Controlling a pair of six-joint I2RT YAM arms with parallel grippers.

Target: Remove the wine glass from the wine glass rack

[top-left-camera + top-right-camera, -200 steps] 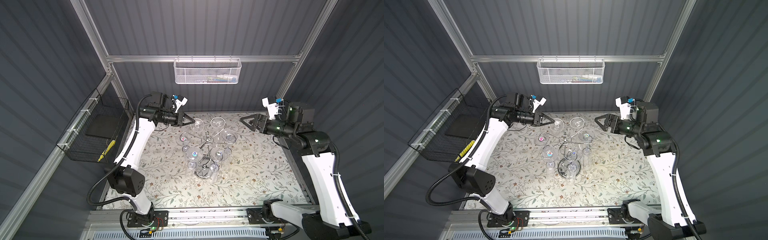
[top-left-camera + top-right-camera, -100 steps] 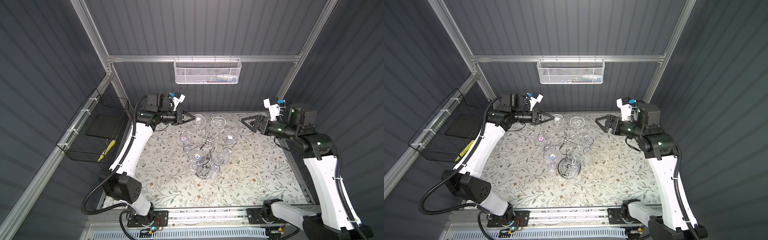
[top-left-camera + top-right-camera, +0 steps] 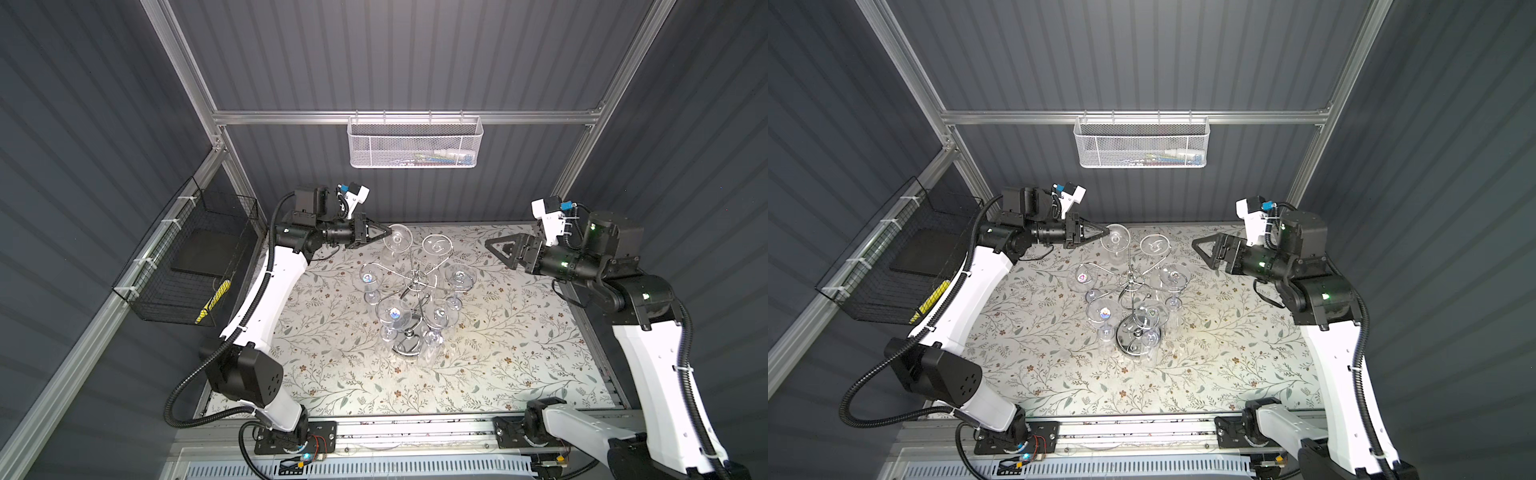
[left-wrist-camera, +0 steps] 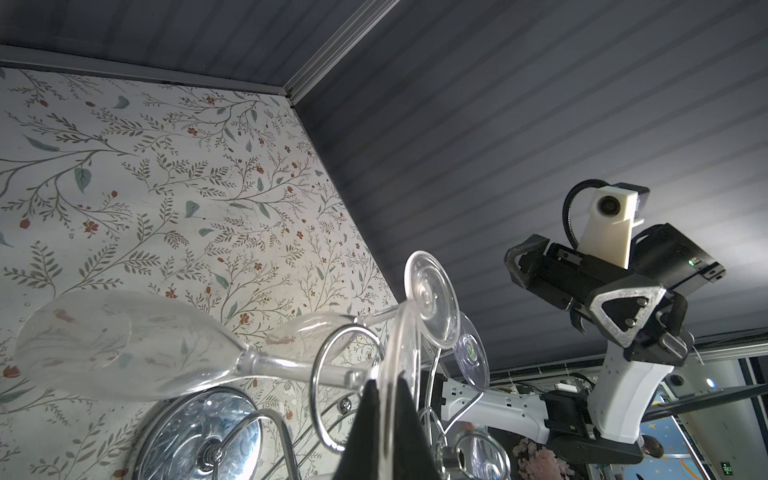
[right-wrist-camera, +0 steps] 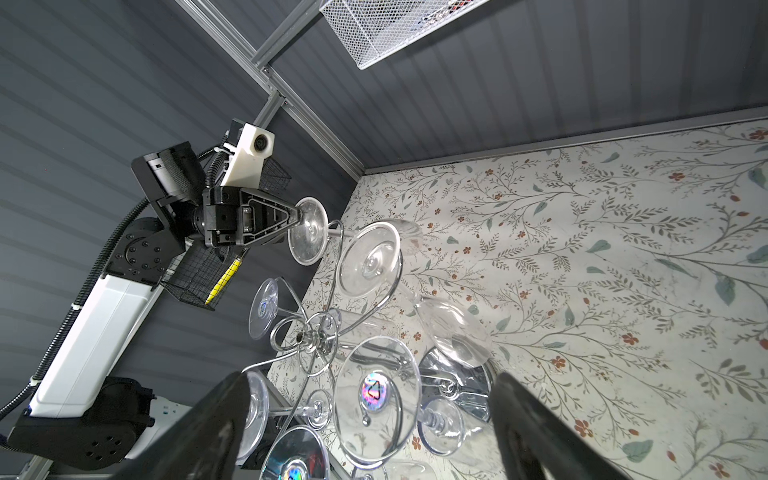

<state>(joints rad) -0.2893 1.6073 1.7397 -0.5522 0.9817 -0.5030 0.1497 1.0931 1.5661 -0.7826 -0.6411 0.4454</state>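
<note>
Left tool pinching foot rim of wine glass on rack.

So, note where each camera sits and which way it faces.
Top views: overhead, looking down on the wine glass rack; both arms show.
Left wrist: behind the left gripper, shut on a wine glass foot, facing the right arm.
Right wrist: behind the open right gripper, facing the left arm.
Wrist views share the rack's base.

Wine glass rack at centre of table, a wine glass on each arm, mesh basket behind.
</note>
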